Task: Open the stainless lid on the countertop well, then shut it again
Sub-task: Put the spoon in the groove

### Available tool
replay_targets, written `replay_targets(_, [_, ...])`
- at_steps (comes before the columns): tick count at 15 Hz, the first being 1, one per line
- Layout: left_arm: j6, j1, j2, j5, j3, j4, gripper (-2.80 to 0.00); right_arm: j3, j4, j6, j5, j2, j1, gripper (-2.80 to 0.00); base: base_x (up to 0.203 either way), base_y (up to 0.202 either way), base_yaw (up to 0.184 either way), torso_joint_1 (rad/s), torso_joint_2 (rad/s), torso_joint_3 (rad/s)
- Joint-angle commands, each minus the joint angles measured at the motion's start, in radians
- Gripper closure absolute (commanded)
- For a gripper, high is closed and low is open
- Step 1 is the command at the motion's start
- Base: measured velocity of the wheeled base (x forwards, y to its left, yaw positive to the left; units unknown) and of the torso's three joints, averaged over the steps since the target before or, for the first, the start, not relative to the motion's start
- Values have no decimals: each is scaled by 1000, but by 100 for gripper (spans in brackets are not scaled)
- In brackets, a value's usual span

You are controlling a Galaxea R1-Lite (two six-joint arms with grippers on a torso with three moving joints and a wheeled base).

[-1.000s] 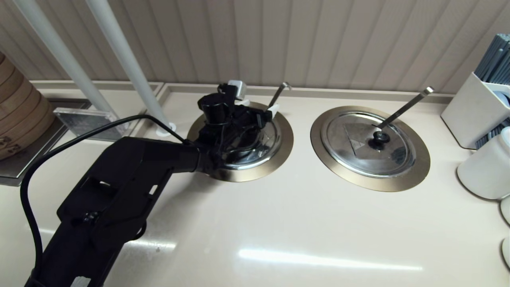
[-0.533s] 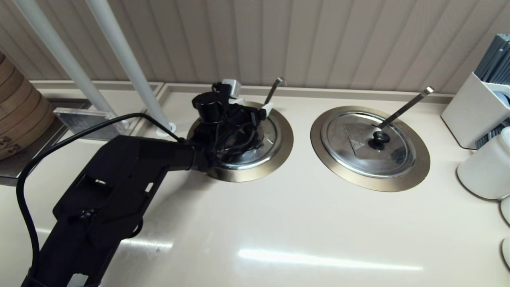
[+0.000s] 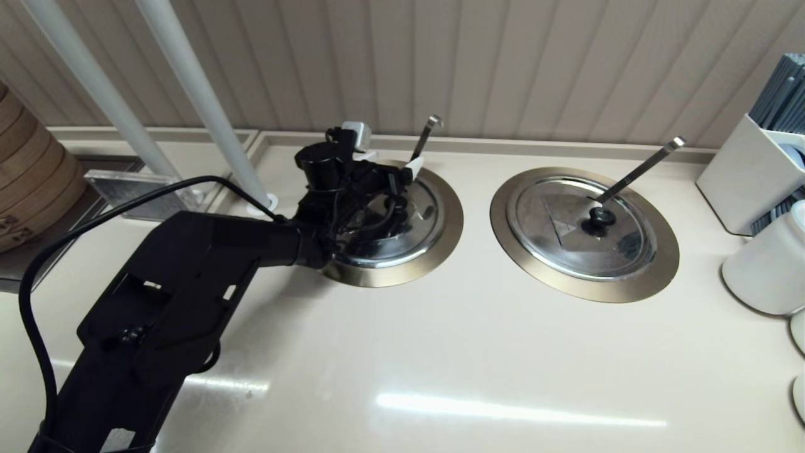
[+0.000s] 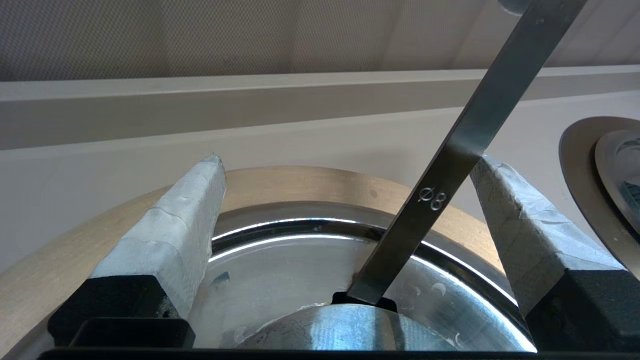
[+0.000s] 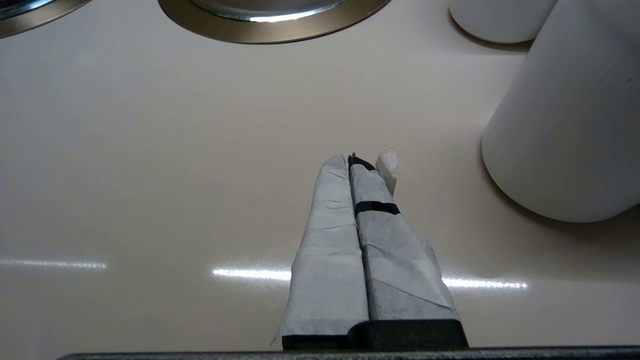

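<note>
Two spread jaws of the left gripper [image 4: 345, 200] straddle the ladle handle [image 4: 450, 165] above the stainless lid [image 3: 402, 236]; right gripper [image 5: 362, 165] jaws pressed together.

The stainless lid [image 3: 409, 236] is round, shiny steel, seated flat and closed in the countertop well [image 3: 440, 251], partly hidden by the arm. The well's wide brushed bronze rim is set near the countertop's rear edge. A hook-ended ladle handle [image 3: 422, 135] rises tilted through the lid's slot.

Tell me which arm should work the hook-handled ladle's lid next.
Left. The left hand is open over the stainless lid, its fingers flanking the ladle handle. The right hand is shut, away over bare counter.
</note>
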Motion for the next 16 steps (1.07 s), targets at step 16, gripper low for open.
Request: replay_targets(16, [-8, -24, -153, 7, 301, -85, -280, 5, 0, 0, 0, 0, 0, 0, 0, 0, 0, 0, 0, 0])
